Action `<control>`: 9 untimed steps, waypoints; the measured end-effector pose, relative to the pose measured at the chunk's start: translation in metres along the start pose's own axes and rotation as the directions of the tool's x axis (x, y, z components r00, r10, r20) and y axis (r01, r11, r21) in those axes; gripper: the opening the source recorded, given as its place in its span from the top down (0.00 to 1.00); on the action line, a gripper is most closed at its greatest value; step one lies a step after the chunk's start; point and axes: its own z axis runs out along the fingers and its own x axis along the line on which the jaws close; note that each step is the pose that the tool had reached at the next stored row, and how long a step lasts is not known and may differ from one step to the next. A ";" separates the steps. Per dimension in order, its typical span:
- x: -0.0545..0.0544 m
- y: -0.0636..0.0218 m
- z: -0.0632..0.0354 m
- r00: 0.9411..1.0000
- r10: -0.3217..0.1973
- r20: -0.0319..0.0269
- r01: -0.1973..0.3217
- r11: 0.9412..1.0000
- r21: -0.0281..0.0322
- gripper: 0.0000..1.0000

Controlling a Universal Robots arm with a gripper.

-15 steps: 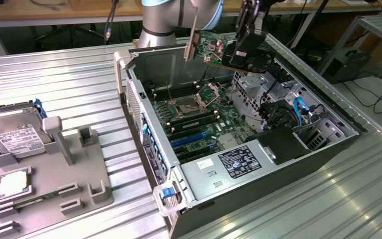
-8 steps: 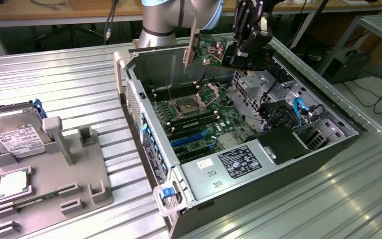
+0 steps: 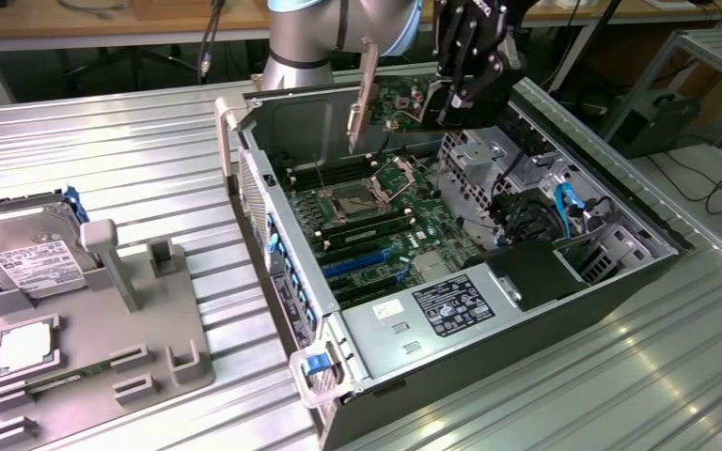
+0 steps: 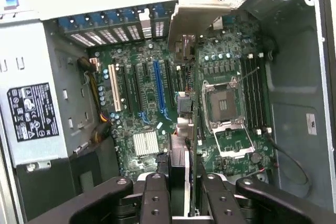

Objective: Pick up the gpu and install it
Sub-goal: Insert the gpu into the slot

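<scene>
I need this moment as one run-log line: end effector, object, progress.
end effector: shut on gpu | gpu: held above motherboard | case: open | install: not seated

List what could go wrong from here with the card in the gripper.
The card hangs edge-down in the gripper over the motherboard; a tilt could miss the blue slot and scrape parts. If it slips, it may fall onto the open processor socket.

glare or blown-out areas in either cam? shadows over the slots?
Exterior view: ribbed table shines bright, case interior evenly lit. Wrist view: the area beyond the case rim is blown out white; motherboard slots are well lit, no heavy shadow from the gpu clamped in the hand.
</scene>
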 end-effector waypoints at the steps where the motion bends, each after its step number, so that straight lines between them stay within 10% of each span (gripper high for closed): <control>1: 0.000 0.0000 0.0000 1.000 -0.014 -0.002 0.014 1.000 0.001 0.72; 5: -0.001 0.0006 0.0025 0.999 -0.034 -0.008 0.034 0.999 0.030 0.72; 9: -0.001 0.0006 0.0113 0.996 -0.087 -0.009 0.087 0.996 0.029 0.72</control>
